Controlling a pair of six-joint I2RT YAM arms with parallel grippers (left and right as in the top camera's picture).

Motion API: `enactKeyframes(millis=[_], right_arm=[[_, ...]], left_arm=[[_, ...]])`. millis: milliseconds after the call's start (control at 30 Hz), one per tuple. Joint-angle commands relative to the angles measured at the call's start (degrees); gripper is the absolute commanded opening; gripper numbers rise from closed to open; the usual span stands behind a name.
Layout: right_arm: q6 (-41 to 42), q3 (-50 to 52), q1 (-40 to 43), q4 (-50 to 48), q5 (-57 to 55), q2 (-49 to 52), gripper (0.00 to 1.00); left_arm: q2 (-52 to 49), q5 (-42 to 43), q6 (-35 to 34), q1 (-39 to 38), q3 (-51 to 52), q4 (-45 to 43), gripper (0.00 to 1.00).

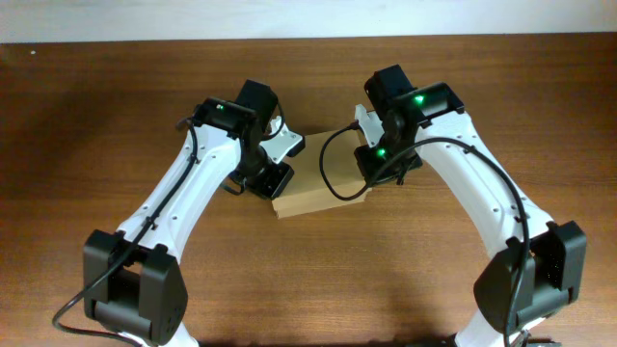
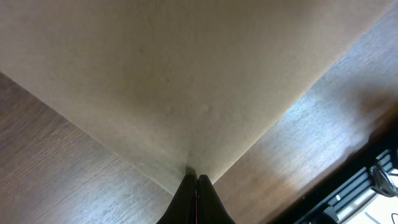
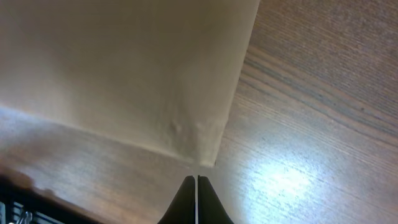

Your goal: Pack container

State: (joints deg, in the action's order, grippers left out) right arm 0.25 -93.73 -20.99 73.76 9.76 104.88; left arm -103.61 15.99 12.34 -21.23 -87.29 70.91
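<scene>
The container [image 1: 310,183] is a tan-brown cardboard box lying flat and closed in the middle of the table between my two arms. It fills the upper middle of the left wrist view [image 2: 186,74] and the upper left of the right wrist view [image 3: 124,62]. My left gripper [image 2: 196,180] is shut and empty, its tips touching a corner of the box on its left side. My right gripper [image 3: 196,182] is shut and empty, its tips just short of another box corner on the right side. In the overhead view both grippers are hidden under the wrists.
The brown wooden table [image 1: 318,280] runs all round the box. A black cable [image 1: 333,169] from the right arm loops over the box top. The table's edge shows in the left wrist view [image 2: 348,162].
</scene>
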Motion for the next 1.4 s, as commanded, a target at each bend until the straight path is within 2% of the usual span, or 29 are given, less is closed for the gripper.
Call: enactKeyframes(millis=[0, 300, 433, 500, 567, 633, 733, 800, 900, 1067, 1133, 1167, 1200, 1233, 1267, 1300, 1367], right_arm=[[0.6, 0.2, -0.5, -0.9, 0.5, 2.0, 0.04], [0.6, 0.6, -0.5, -2.4, 1.0, 9.9, 0.04], [0.6, -0.2, -0.5, -3.7, 1.8, 10.3, 0.04], [0.1, -4.6, -0.3, -2.5, 1.7, 9.9, 0.04], [0.2, -11.4, 0.0, 0.1, 1.6, 9.8, 0.04], [0.2, -19.0, 1.2, 2.3, -0.3, 9.8, 0.04], [0.3, -30.0, 4.9, 4.0, -3.7, 9.8, 0.04], [1.7, -35.1, 9.3, 2.3, -4.5, 9.8, 0.04], [4.9, -36.2, 17.7, -0.8, -4.4, 9.8, 0.04], [5.2, -36.1, 28.1, -0.2, -4.4, 9.9, 0.04], [5.2, -36.1, 29.6, -0.3, -4.4, 9.9, 0.04], [5.1, -36.1, 29.9, -0.3, -4.5, 9.9, 0.04], [5.1, -36.1, 30.0, -0.2, -4.5, 9.9, 0.12], [5.1, -36.1, 30.0, -0.2, -4.5, 9.9, 0.28], [5.1, -36.1, 30.0, -0.2, -4.5, 9.9, 0.59], [5.1, -36.1, 30.0, -0.2, -4.4, 9.9, 1.0], [5.1, -36.1, 30.0, -0.2, -4.4, 9.9, 0.99]], left_arm=[[0.5, -0.8, -0.6, -0.1, 2.5, -1.3, 0.01], [-1.5, -0.8, -0.8, -0.4, 3.9, -3.9, 0.01], [-1.5, -0.8, -0.8, -0.4, 3.9, -5.0, 0.02], [-1.5, -0.9, -3.0, -0.4, 2.8, -6.5, 0.02], [-1.5, -4.7, -7.3, -0.3, -0.8, -6.7, 0.01], [-1.5, -7.8, -8.7, 0.1, -5.7, -6.1, 0.01], [-1.5, -10.2, -10.5, 3.1, -14.8, -5.7, 0.02], [-1.5, -15.4, -14.3, 7.1, -20.0, -8.1, 0.02], [-1.5, -21.0, -15.6, 15.1, -23.8, -11.7, 0.07], [-1.6, -20.8, -15.7, 28.4, -24.0, -13.0, 0.08], [-1.6, -20.8, -15.8, 30.6, -24.0, -13.6, 0.17], [-1.6, -20.8, -15.8, 31.7, -24.0, -13.8, 0.29], [-1.6, -20.9, -15.8, 32.8, -24.0, -13.8, 0.59], [-1.6, -20.9, -15.8, 33.2, -24.0, -13.7, 1.0], [-1.6, -21.0, -15.8, 33.6, -24.0, -13.7, 1.0], [-1.6, -21.0, -15.8, 33.6, -24.0, -13.7, 1.0], [-1.6, -21.0, -15.8, 33.6, -24.0, -13.7, 1.0]])
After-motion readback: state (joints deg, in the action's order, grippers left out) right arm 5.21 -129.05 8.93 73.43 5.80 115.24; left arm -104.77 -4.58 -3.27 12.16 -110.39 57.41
